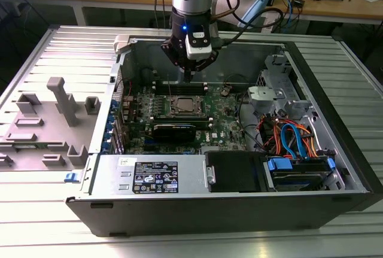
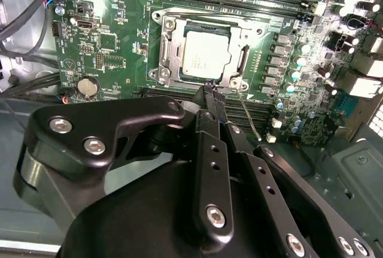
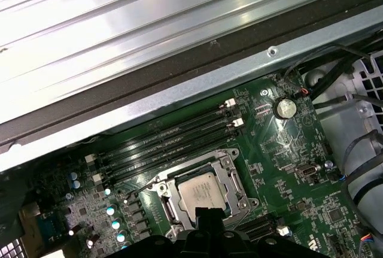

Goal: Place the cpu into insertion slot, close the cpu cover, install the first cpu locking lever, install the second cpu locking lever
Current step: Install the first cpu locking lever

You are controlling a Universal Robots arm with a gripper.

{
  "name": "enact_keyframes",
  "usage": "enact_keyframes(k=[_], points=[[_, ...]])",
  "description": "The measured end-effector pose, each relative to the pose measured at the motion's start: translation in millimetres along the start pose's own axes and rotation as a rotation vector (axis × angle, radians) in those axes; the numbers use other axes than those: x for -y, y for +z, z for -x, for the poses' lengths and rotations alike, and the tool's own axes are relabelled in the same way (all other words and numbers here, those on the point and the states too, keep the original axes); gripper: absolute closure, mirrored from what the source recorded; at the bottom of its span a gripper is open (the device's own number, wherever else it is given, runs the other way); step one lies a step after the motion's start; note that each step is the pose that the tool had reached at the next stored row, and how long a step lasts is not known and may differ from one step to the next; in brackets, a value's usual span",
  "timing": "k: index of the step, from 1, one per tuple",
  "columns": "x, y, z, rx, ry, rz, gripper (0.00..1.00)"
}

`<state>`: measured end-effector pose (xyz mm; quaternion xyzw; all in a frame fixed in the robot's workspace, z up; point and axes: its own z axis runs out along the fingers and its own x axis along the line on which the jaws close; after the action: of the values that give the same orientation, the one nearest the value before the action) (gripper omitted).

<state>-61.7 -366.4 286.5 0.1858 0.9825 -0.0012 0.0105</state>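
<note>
With black fingers (image 2: 210, 127) closed together beside the thin silvery cpu cover (image 2: 169, 45) lying over the silver-grey square cpu (image 2: 206, 53), seems wisest to press the thin wire lever (image 2: 248, 114) slowly.

gripper (image 1: 189, 78) over the cpu (image 1: 184, 106)

A big open computer case (image 1: 209, 213) lies on a ribbed metal table (image 1: 42, 228). Inside it is a green board (image 2: 108, 48) with long black memory slots (image 3: 173, 141) and a round silver battery (image 3: 285, 108). A black card (image 1: 173, 131) stands on the board. A silver box (image 1: 155, 177) has a label on it. Orange and blue cables (image 1: 293, 135) curl on the exterior view's right. Grey plastic holders (image 1: 63, 99) stand on the exterior view's left
</note>
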Motion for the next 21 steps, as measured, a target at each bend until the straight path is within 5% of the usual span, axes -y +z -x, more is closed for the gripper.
enact_keyframes(k=[9, 21], points=[[0.0, 0.0, 0.0, 0.0, -0.002, 0.0001, 0.89], [0.5, 0.0, 0.2, -0.0001, -0.116, 0.0025, 0.89]])
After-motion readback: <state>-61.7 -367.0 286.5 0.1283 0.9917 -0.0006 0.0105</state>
